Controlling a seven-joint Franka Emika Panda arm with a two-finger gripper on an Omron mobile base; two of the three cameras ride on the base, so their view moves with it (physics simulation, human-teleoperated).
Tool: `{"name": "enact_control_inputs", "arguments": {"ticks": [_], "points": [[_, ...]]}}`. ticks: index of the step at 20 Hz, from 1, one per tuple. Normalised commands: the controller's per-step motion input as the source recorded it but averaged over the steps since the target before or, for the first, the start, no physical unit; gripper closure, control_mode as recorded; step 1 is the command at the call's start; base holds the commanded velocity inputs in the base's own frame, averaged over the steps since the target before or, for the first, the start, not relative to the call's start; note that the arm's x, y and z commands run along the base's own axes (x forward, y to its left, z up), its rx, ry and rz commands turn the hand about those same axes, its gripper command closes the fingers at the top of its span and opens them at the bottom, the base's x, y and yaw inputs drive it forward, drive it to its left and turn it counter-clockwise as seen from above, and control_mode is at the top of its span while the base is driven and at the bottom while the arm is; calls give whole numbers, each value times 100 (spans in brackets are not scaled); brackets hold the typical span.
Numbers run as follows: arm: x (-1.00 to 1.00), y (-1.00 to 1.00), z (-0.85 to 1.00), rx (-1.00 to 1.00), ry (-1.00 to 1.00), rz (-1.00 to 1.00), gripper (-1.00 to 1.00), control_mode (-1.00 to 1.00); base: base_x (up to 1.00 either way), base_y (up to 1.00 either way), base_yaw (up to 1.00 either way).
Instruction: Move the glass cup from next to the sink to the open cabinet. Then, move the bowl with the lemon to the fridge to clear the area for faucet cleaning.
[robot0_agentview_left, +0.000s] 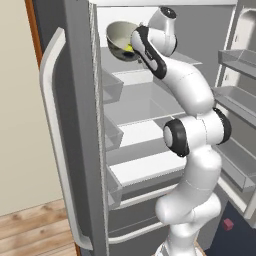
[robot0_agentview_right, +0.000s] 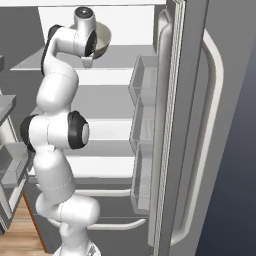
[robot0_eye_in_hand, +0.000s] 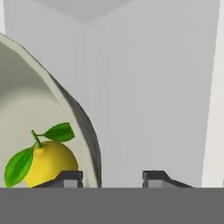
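Claw (robot0_eye_in_hand: 113, 178) is clamped on the bowl's rim — in the hand view 1 fingertip (robot0_eye_in_hand: 65, 178) sits inside the bowl and the other outside, with the wall between them. The bowl (robot0_agentview_left: 120, 40) is held up high inside the open fridge (robot0_agentview_left: 145, 107), at the level of the top shelf (robot0_agentview_left: 192, 59), tilted so its pale inside faces the left base camera. Whether its underside touches the shelf cannot be told.

The lemon (robot0_eye_in_hand: 43, 162) is seen in the hand view low in the bowl, right beside the inner fingertip, with 2 green leaves on its stem. In the left base view a bit of yellow (robot0_agentview_left: 129, 48) is visible at the bowl's lower edge, next to the wrist.

In the right base view the bowl (robot0_agentview_right: 102, 40) is partly hidden behind the hand, its rim sticking out to the right.

The arm (robot0_agentview_left: 192, 150) is stretched upward from the base into the fridge. Both fridge doors are swung open — door racks (robot0_agentview_right: 142, 130) are seen on the inner face of one, and a long pale handle (robot0_agentview_left: 57, 140) on the other.
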Motion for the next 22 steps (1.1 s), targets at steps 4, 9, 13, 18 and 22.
{"name": "enact_control_inputs", "arguments": {"ticks": [4, 9, 13, 18, 22], "points": [[-100, -2, 2, 0, -31, -4, -100, -100, 0, 0, 0], [-100, -13, 2, 0, -39, -11, -100, -100, 0, 0, 0], [-100, -15, 27, 0, -55, -16, -100, -100, 0, 0, 0], [-100, -10, 8, 2, -36, -20, -100, -100, 0, 0, 0], [-100, -5, -11, 0, -8, -24, -100, -100, 0, 0, 0]]}}
